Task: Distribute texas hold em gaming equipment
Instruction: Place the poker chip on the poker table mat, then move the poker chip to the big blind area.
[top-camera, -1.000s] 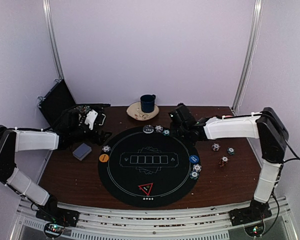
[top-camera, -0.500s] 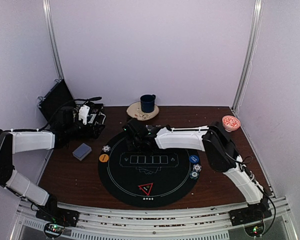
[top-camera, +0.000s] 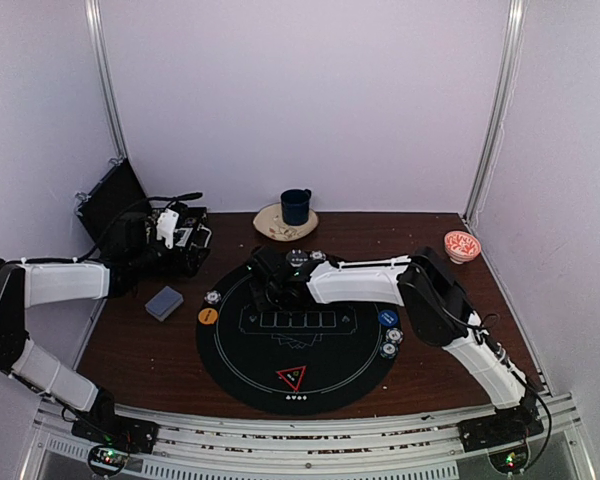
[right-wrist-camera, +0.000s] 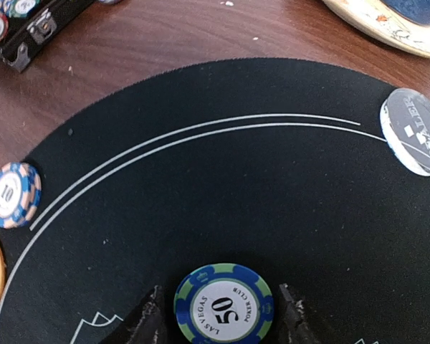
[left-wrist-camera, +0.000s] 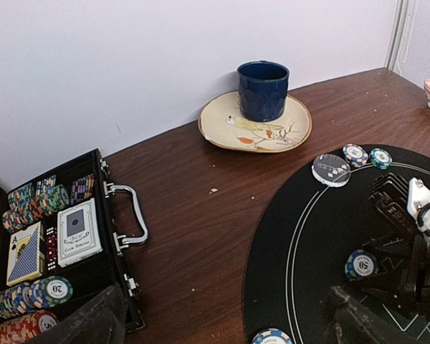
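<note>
My right gripper (right-wrist-camera: 222, 315) is open low over the back left of the round black mat (top-camera: 295, 345). A blue-and-green 50 chip (right-wrist-camera: 223, 304) lies flat between its fingers (right-wrist-camera: 147, 321), with a gap on each side. From above, that gripper (top-camera: 273, 290) hides the chip. The left wrist view shows the chip (left-wrist-camera: 361, 264) on the mat. My left gripper (left-wrist-camera: 222, 330) hangs wide open and empty beside the chip case (left-wrist-camera: 57, 244). A white button disc (top-camera: 296, 257), orange disc (top-camera: 208, 316), blue disc (top-camera: 388, 318), triangle marker (top-camera: 291, 378) and card deck (top-camera: 164, 302) lie around.
More chips lie at the mat's back edge (top-camera: 318, 256), left rim (top-camera: 213, 297) and right rim (top-camera: 391, 343). A dark blue mug (top-camera: 296, 206) stands on a plate (top-camera: 270, 225) behind the mat. A red-patterned bowl (top-camera: 462, 245) sits back right.
The right arm has swung from the mat's back right across to its back left. Its jaws have widened off the 50 chip. The left gripper has shifted slightly over the case.
</note>
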You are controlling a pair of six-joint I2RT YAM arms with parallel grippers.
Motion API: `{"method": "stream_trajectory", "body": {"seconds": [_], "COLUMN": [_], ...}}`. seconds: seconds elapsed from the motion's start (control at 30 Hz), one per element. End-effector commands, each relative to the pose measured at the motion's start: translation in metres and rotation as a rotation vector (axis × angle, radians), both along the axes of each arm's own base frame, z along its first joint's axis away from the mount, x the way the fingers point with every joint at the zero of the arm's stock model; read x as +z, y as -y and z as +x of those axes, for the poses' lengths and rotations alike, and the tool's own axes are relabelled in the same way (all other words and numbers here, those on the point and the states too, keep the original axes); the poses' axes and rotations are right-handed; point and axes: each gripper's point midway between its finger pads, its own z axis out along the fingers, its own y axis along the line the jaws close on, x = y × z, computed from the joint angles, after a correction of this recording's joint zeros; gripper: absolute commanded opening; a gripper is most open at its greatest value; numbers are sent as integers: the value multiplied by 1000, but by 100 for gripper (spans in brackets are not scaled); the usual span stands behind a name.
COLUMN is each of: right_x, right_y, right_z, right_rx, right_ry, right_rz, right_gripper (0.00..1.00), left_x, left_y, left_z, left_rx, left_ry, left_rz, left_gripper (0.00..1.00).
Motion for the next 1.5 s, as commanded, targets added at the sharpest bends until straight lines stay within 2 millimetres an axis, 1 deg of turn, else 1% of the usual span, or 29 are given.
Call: {"method": "stream_trajectory", "body": {"seconds": [0.0,0.07,0.13,0.23,0.27,0.37,0.4,0.43,0.53,0.57,0.63,0.67,0.77,0.8,0.9,0.93,0.97,1.0,1.13,1.3,1.47], "right_x": [-12,-8,1,29,41,75,83,90,106,101,104,106,104,102,99,101,98,101,101,99,96], "right_y": [3,4,5,11,14,34,42,52,86,102,126,137,172,183,210,217,223,226,236,239,241], "right_z": [-9,-9,-10,-11,-13,-19,-22,-26,-38,-43,-51,-54,-62,-62,-65,-65,-66,-66,-68,-68,-68], "right_rx": [26,24,24,18,16,2,-2,-7,-43,-63,-97,-115,-160,-179,-219,-230,-241,-249,-269,-284,-290], "right_ry": [-24,-22,-17,-1,12,44,50,53,71,68,75,80,87,86,98,105,108,118,128,133,130], "right_rz": [-31,-32,-32,-20,-11,4,5,3,-9,-36,-52,-56,-57,-54,-33,-20,-17,0,7,4,3], "right_gripper": [57,64,70,78,80,86,88,90,93,94,95,95,97,97,97,97,97,97,97,97,97], "left_x": [8,7,7,8,9,8,8,3,-5,-6,-15,-22,-42,-50,-69,-74,-80,-86,-98,-111,-121], "left_y": [3,3,4,8,10,21,29,34,49,56,69,76,99,105,125,128,131,133,142,152,157], "left_z": [6,6,6,4,3,-2,-5,-8,-11,-11,-14,-16,-26,-30,-39,-40,-40,-40,-37,-34,-29], "left_rx": [-15,-20,-26,-55,-70,-153,-201,-239,-324,-350,-388,-409,-465,-489,-557,-568,-576,-582,-601,-600,-569], "left_ry": [28,24,23,22,21,6,-9,-44,-113,-130,-170,-189,-247,-273,-353,-378,-395,-413,-456,-494,-495], "left_rz": [-20,-19,-17,-10,-6,1,-6,-5,18,36,76,103,185,204,239,247,256,266,288,318,368], "left_gripper": [98,98,98,98,98,98,98,98,98,98,98,98,98,98,98,98,98,98,98,98,98]}}
